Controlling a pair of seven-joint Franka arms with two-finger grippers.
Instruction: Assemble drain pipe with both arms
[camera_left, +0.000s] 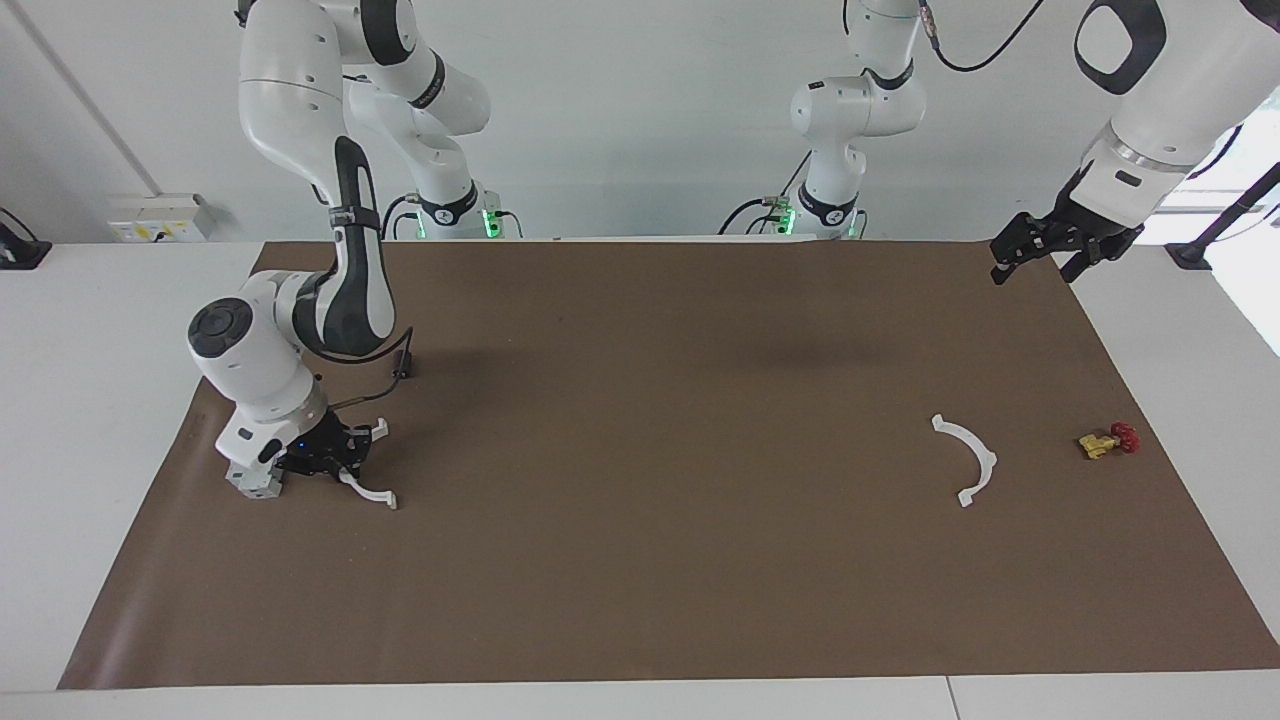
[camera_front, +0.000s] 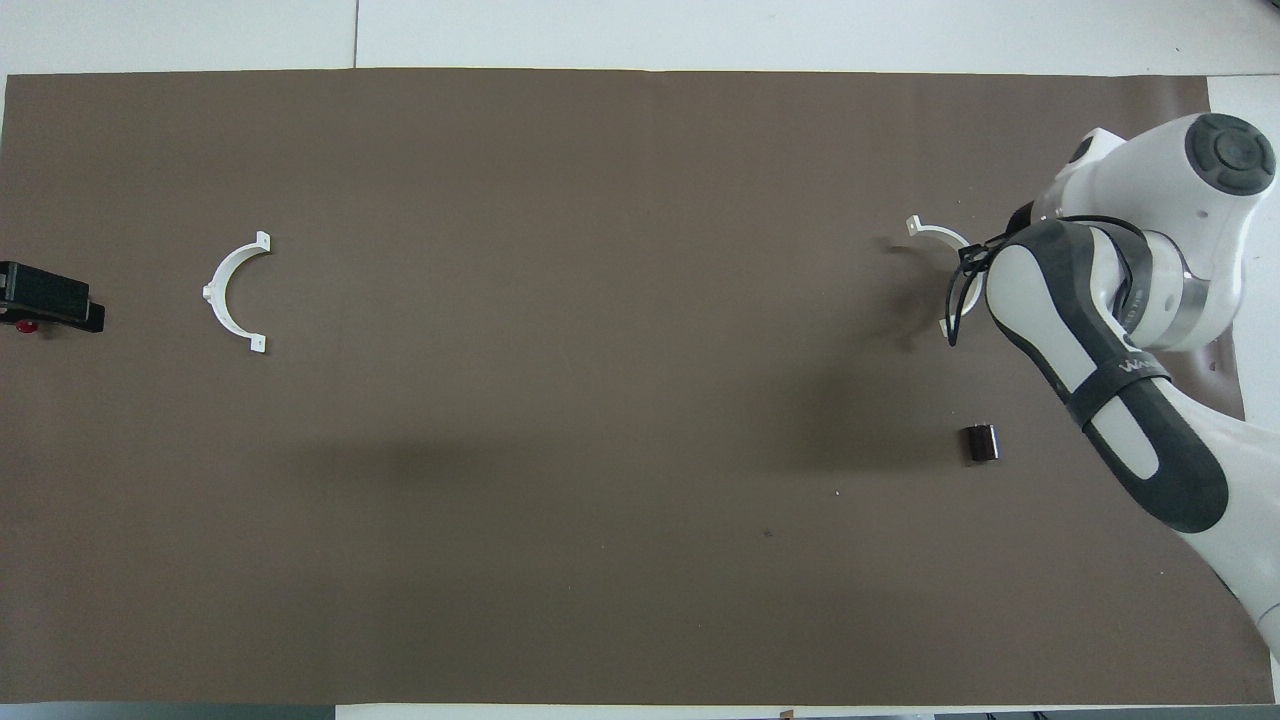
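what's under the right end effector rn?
Right end effector is shut on one white half-ring over the brown mat. One tab end sticks out clear; in the overhead view the arm covers the grip point and much of the arc.
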